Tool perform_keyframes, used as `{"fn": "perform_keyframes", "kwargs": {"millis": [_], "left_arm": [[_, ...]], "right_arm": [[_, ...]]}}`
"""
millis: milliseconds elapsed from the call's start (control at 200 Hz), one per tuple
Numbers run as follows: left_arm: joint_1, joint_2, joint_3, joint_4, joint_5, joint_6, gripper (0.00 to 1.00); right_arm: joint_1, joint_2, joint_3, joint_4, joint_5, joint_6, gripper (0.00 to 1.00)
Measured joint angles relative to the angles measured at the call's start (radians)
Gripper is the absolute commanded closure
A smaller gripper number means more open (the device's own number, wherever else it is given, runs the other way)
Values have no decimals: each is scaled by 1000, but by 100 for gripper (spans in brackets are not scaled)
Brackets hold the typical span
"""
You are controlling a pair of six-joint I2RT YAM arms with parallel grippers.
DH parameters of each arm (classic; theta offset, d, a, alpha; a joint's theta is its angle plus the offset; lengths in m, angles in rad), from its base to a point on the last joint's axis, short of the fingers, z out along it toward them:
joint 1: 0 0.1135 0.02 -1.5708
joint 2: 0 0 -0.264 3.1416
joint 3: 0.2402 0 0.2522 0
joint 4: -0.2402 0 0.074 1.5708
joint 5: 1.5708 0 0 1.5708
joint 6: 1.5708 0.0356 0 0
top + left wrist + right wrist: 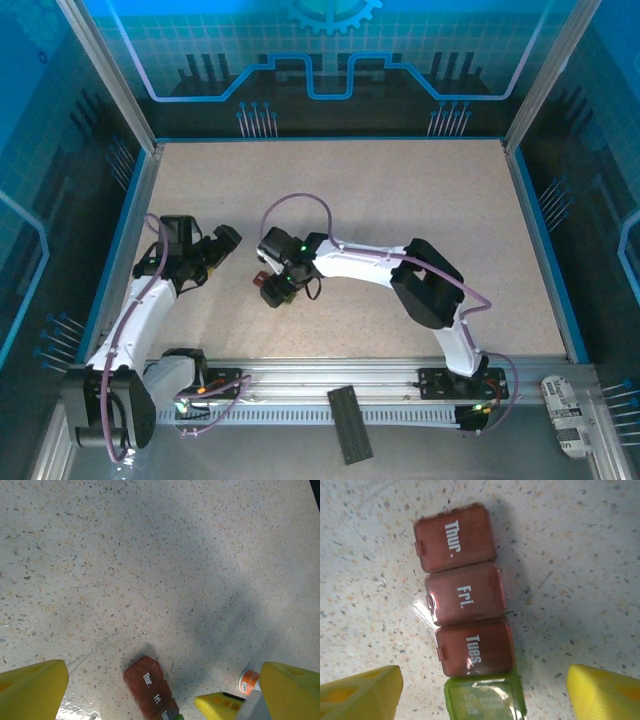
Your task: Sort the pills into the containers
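Note:
The containers [465,594] are a strip of three dark red boxes marked Thur., Fri. and Tues., with a green one [485,697] at the near end, all lids shut. The strip lies flat on the speckled table. My right gripper [484,680] hangs open over the green end, its yellow fingers [360,695] well apart from the strip on both sides. In the top view it [280,287] sits at the table's middle over the containers [261,279]. My left gripper [215,245] is open just left of it, and its view looks down on the containers [150,690]. The pills are out of view.
A small white bottle with an orange band [248,681] stands just right of the strip, beside the right gripper's yellow fingertip [220,705]. A black flat piece [350,423] lies on the front rail. A white labelled box [568,413] sits outside the table's right front corner.

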Motion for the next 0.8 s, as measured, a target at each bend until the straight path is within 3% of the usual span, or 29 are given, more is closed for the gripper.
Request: {"fn": "perform_keyframes", "kwargs": {"millis": [480,801], "left_arm": [[3,19,12,8,0,0,1],[3,22,12,12,0,-3,1]], "right_arm": [[13,86,61,-58,79,-78,29],[13,101,89,-81,87,-80,30]]}}
